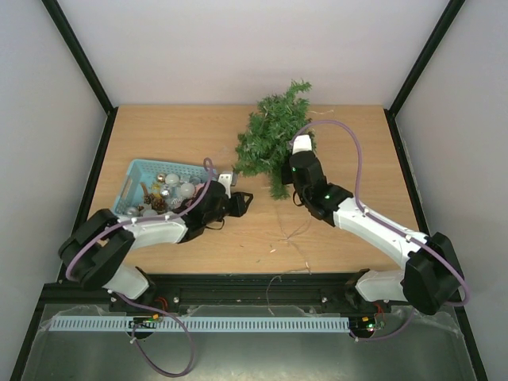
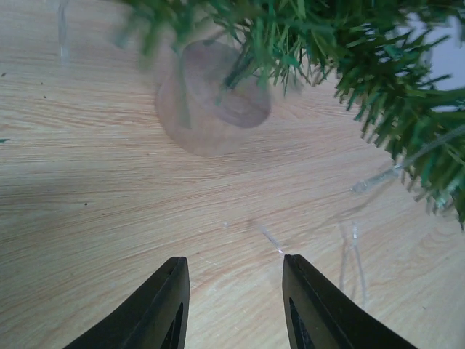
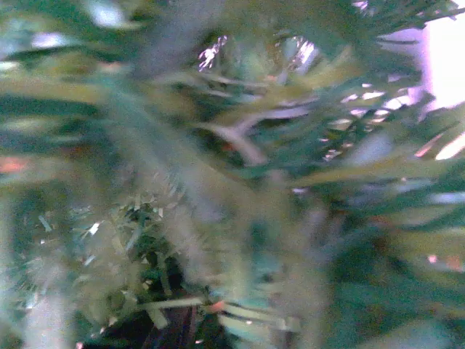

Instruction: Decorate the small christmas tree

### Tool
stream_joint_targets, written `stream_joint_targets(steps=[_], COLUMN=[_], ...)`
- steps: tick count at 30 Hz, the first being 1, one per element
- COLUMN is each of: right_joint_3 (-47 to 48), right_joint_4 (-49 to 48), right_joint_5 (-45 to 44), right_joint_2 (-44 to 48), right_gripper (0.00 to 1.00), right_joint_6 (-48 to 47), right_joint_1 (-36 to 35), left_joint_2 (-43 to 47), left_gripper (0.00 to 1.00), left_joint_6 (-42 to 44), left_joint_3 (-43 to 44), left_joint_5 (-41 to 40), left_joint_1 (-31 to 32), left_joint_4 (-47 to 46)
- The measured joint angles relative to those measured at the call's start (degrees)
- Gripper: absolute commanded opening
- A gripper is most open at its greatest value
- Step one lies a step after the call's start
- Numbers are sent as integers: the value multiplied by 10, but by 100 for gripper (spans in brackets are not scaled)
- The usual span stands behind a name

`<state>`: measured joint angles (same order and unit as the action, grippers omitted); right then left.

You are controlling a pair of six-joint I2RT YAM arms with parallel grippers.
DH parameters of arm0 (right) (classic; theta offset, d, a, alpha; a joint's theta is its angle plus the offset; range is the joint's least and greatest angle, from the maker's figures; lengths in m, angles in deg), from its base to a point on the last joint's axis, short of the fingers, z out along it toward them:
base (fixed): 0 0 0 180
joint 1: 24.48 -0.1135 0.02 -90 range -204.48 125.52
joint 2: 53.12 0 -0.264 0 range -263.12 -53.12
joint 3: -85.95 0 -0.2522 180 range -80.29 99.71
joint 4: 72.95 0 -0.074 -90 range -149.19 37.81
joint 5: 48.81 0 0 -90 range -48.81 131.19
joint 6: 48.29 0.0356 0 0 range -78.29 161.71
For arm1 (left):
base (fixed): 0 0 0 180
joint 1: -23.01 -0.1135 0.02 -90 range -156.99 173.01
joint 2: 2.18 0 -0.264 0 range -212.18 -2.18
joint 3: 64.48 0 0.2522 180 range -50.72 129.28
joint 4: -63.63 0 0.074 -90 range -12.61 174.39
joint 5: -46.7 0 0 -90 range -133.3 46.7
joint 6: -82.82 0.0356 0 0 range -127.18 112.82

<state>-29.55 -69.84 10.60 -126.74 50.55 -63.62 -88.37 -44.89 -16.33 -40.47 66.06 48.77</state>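
Right gripper, hold hidden, seemingly steadied the small christmas tree; left gripper beside it gaped empty, needing an ornament

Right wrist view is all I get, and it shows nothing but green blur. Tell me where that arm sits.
Observer: The right gripper is pushed into the near side of the small christmas tree. Branches hide its fingers, so I cannot tell whether it is open or shut.
Operator: Give me the left arm.
Observer: The left gripper hovers over the table, fingers apart and empty, pointing at the tree's clear base.
Operator: Now locate the ornaments.
Observer: They lie in the teal basket on the table's left side, next to the left arm. There are silver baubles among them.
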Motion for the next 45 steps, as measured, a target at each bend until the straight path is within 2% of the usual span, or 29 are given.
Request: stream_joint_targets(steps=[8,13,21,26,31,36,45], right_joint_3=[-2,-2,30,50,79,91,105], right_joint_4=[8,40,156,267,359,421,466], right_joint_5=[30,50,80,105,133,147,156], right_joint_2=[21,65,132,179,195,209,211], right_gripper=[65,74,78,78,78,78,78], right_joint_6=[8,22,69,128,181,210,233], right_joint_1=[4,4,4,4,4,4,4], left_joint_2=[70,101,141,130,83,18,-105], left_gripper=[40,43,48,51,53,53,56], left_joint_6=[-5,-11,-17,-26,-35,-45,-78], left_joint_3=[-28,-33,-32,-13,31,83,206], left_joint_5=[-1,-9,-14,-13,-14,-14,-19], left_joint_1=[16,32,46,98,172,219,275], left_joint_4=[21,55,105,132,162,193,278])
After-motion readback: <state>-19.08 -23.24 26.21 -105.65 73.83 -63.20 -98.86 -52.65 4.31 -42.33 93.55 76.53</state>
